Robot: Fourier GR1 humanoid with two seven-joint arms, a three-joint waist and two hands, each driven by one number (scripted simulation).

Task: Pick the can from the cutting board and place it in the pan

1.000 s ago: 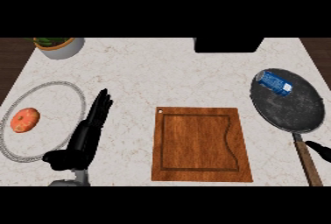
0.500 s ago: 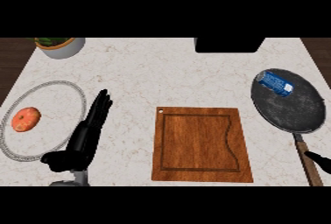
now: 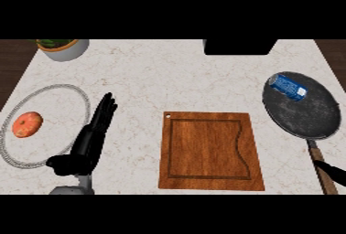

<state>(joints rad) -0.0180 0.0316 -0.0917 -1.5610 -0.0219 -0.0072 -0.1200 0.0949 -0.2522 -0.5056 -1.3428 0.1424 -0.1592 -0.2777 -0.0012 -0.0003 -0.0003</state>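
Counter: a pale marbled kitchen counter (image 3: 175,77) fills the view, with dark floor at both upper corners.
Change since earlier: the right hand has slid slightly lower along the pan handle, still at about the handle's middle; the left hand, can, pan and board lie as they did.
Cutting board: the brown wooden cutting board (image 3: 211,151) lies at centre, small hole at its upper left corner — nothing stands on it.
Plate: a round plate (image 3: 81,98) with a grey patterned rim sits at the left, holding an orange-red fruit (image 3: 28,124), perhaps a tomato.
Pan: the dark round pan (image 3: 305,114) sits at the right, its wooden handle (image 3: 317,157) running down toward the lower edge.
Left hand: the left hand (image 3: 91,137) rests on the counter just beside the plate's right rim, fingers straight and pointing up the view, thumb out to the left, holding nothing.
Black box: a black box-like thing (image 3: 240,46) at the top edge, cut off.
Bowl: a grey bowl (image 3: 64,51) of something green at the top left.
Can: the blue can (image 3: 289,87) lies on its side inside the pan, at its upper left part.
Right hand: only a dark sliver of the right hand (image 3: 332,172) shows, against the handle's middle — whether its fingers are spread or curled cannot be told.
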